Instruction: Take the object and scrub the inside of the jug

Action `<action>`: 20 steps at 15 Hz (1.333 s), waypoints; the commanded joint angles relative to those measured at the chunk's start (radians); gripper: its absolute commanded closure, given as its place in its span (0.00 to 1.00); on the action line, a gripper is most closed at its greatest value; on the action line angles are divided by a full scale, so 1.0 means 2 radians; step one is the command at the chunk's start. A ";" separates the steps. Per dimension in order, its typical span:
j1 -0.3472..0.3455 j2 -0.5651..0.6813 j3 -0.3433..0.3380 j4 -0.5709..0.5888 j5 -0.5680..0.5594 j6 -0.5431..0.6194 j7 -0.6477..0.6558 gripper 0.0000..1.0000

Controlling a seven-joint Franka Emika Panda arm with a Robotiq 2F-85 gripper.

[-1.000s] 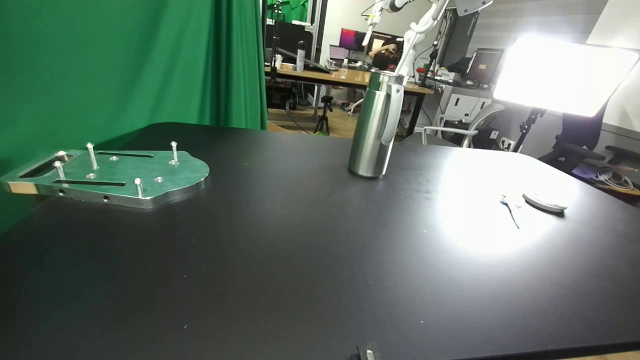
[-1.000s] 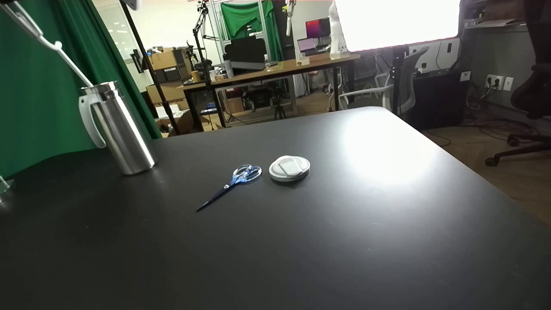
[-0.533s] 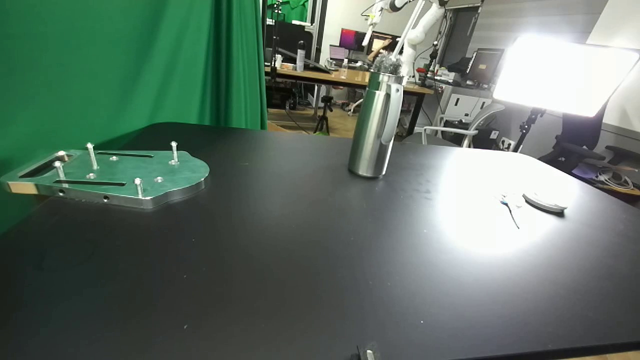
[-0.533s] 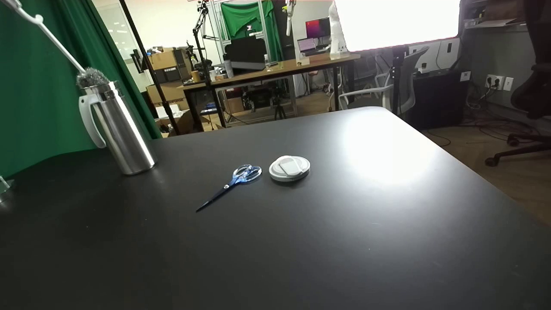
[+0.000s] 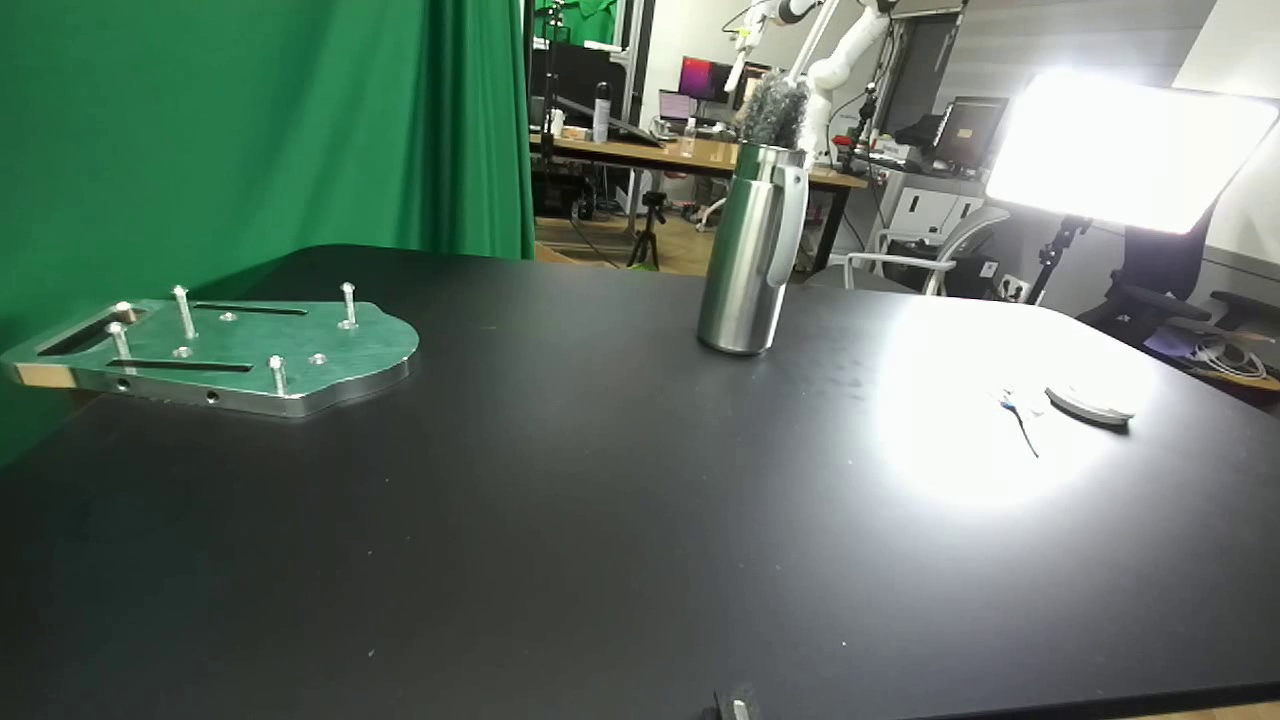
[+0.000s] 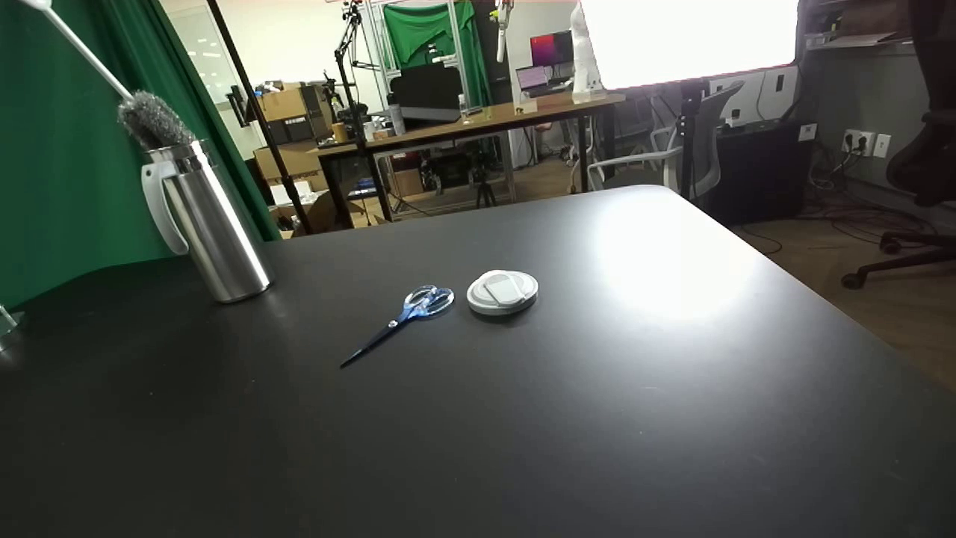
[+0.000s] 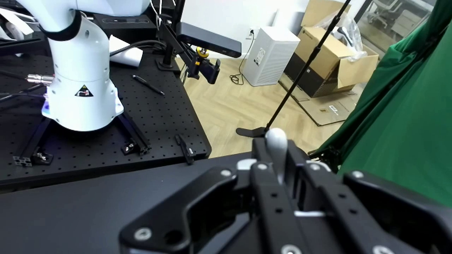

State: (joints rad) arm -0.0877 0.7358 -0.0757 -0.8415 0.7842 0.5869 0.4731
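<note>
The steel jug (image 5: 745, 255) with a pale grey handle stands on the black table, its mouth open. It also shows in an exterior view (image 6: 224, 243). A brush with a long white stick has its grey bristle head (image 5: 775, 110) partly above the jug's mouth; the lower bristles are hidden inside the jug. The bristles also show in an exterior view (image 6: 153, 119). My gripper (image 7: 277, 151) is shut on the brush's white handle (image 7: 277, 139) in the wrist view. The gripper is out of view in both exterior views, high above the jug.
Blue-handled scissors (image 6: 403, 317) and a round white lid (image 6: 503, 292) lie on the table. A green metal plate with upright bolts (image 5: 230, 345) lies at the table's far end. A green curtain (image 5: 260, 120) hangs behind the table. A bright lamp (image 5: 1130, 145) stands beyond it.
The brush has moved up: the bristle head, hidden inside the jug a second ago, now shows well above the mouth. The jug has shifted very slightly.
</note>
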 commanded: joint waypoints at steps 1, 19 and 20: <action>-0.002 -0.007 0.003 0.002 -0.006 -0.005 0.003 0.96; 0.006 0.076 -0.002 -0.024 -0.059 0.008 0.002 0.96; 0.006 0.081 -0.003 -0.024 -0.061 0.009 0.002 0.96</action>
State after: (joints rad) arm -0.0791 0.8860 -0.0758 -0.8852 0.6792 0.6064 0.4667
